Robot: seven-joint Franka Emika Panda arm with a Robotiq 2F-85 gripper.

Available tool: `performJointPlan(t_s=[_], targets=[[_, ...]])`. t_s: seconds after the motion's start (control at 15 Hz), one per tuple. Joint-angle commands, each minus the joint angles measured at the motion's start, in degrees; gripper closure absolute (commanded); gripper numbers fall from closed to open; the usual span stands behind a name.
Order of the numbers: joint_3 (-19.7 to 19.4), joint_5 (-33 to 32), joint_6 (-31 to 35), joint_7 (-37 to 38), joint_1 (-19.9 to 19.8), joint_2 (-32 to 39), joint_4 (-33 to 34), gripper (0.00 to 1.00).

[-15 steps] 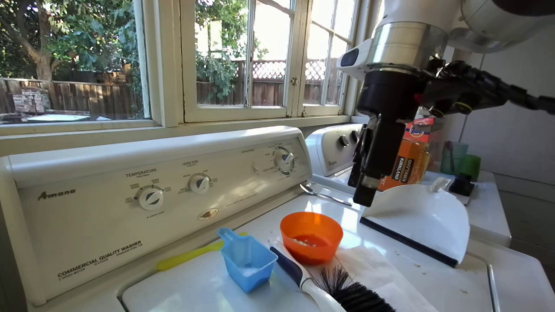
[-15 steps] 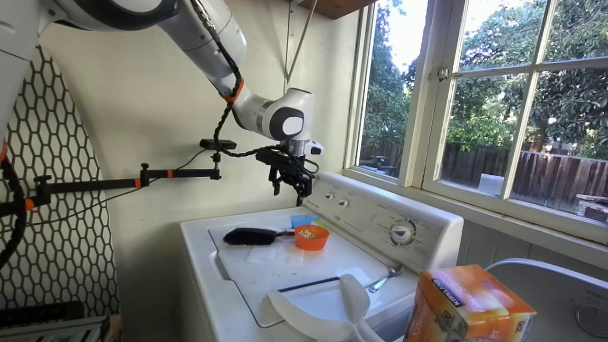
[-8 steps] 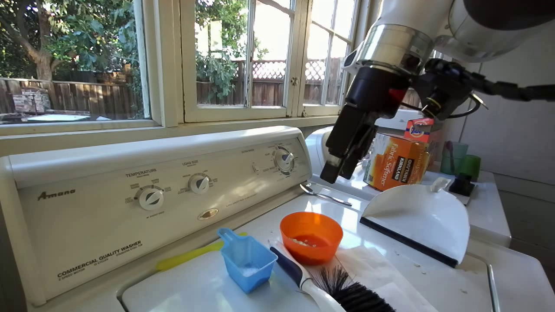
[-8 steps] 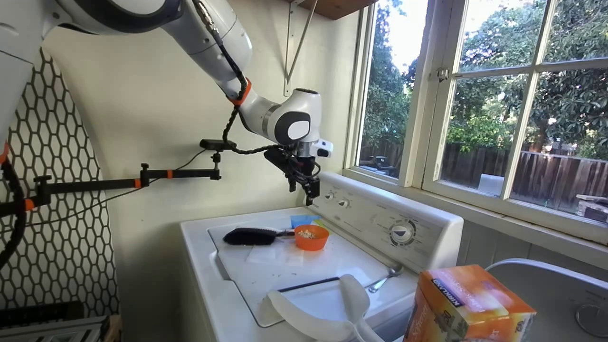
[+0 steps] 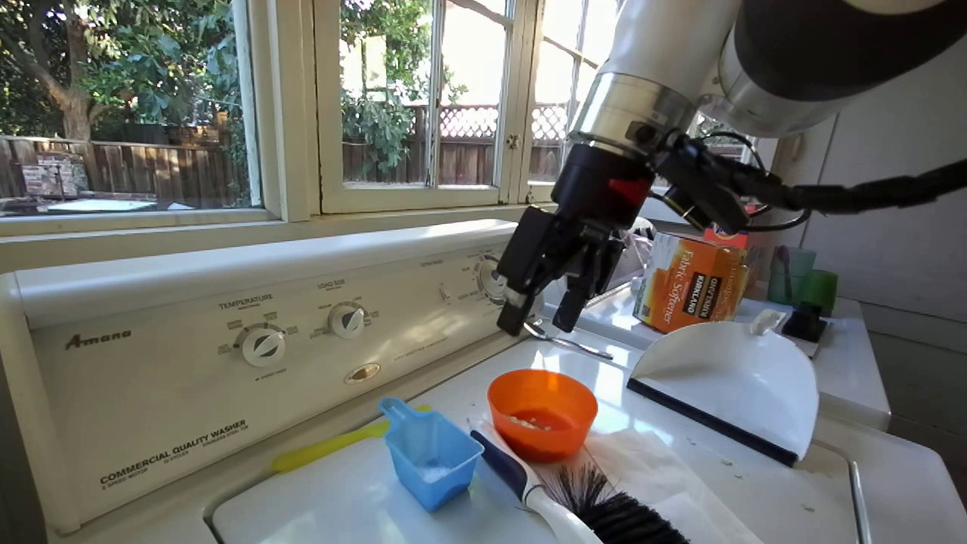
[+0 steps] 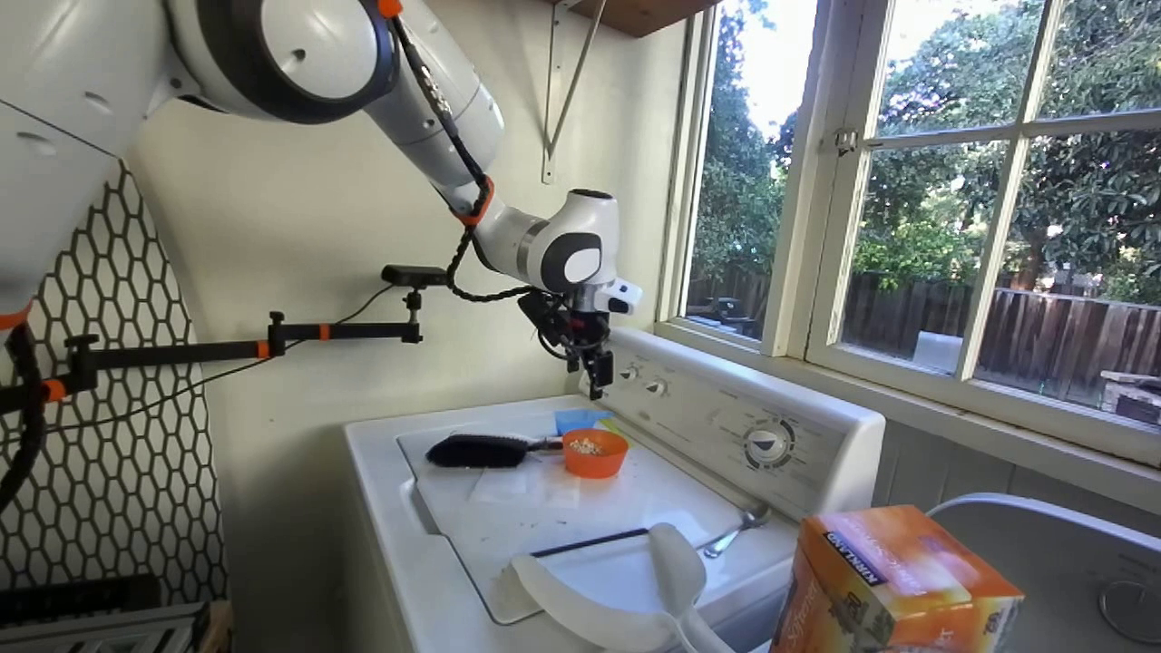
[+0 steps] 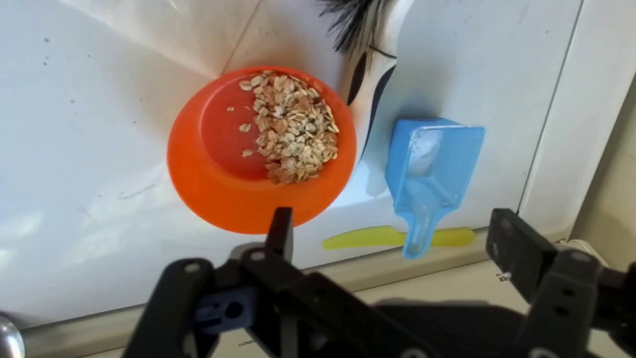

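Gripper (image 5: 537, 321) hangs spread, air between it and rim of orange bowl (image 5: 542, 444).

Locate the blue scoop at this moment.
In the wrist view, the blue scoop stands right of the orange bowl, beside the brush handle, its own handle crossing over the yellow knife.

Home laundry room is being indicated by an Amana washer (image 5: 310, 389), a fabric softener box (image 5: 691, 283) and a wooden fence (image 5: 174, 172) outside.
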Motion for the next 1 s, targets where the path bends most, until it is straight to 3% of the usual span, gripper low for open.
performJointPlan(t_s=[0.0, 0.93], targets=[[-2.2, -2.9, -3.4, 2.9, 3.9, 6.8, 8.4, 0.0], [-9.4, -8.7, -4.0, 3.4, 11.6, 23.1, 28.0, 0.0]])
